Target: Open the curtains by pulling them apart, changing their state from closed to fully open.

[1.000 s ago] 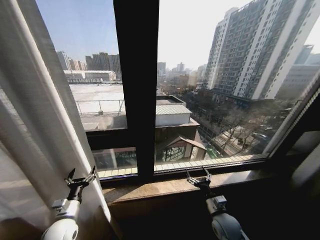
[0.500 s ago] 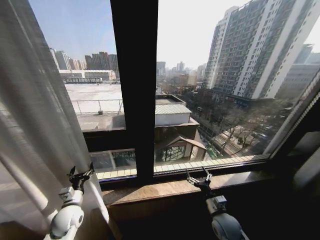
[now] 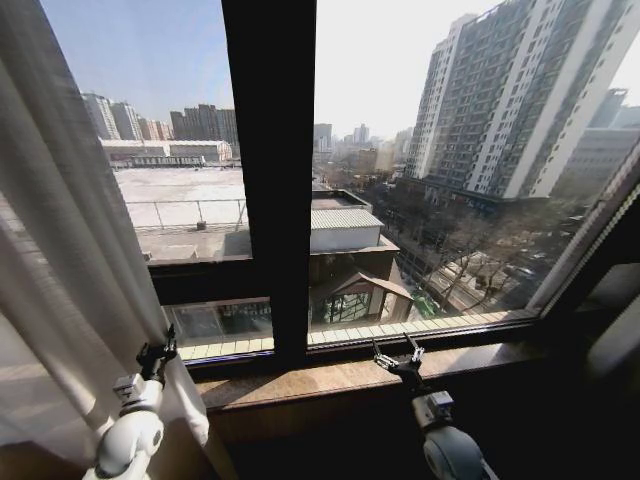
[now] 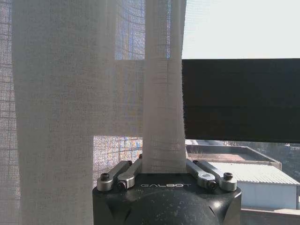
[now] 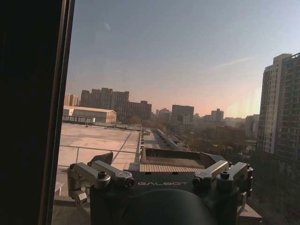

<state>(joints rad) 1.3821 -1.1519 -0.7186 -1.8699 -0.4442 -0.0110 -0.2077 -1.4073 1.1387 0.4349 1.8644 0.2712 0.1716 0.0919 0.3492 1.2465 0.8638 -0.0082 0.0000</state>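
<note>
Left wrist view: left pincer (image 4: 162,165) pinching curtains (image 4: 161,93) (one pleat).

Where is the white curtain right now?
The curtain hangs at the far left of the window in the head view, its edge pinched by the left gripper, beside the black frame bar.

Strong daylight floods in through the window; the curtain (image 3: 60,250) glows backlit, the window frame (image 3: 270,170) goes to dark silhouette, and the head view bows at its edges.
</note>
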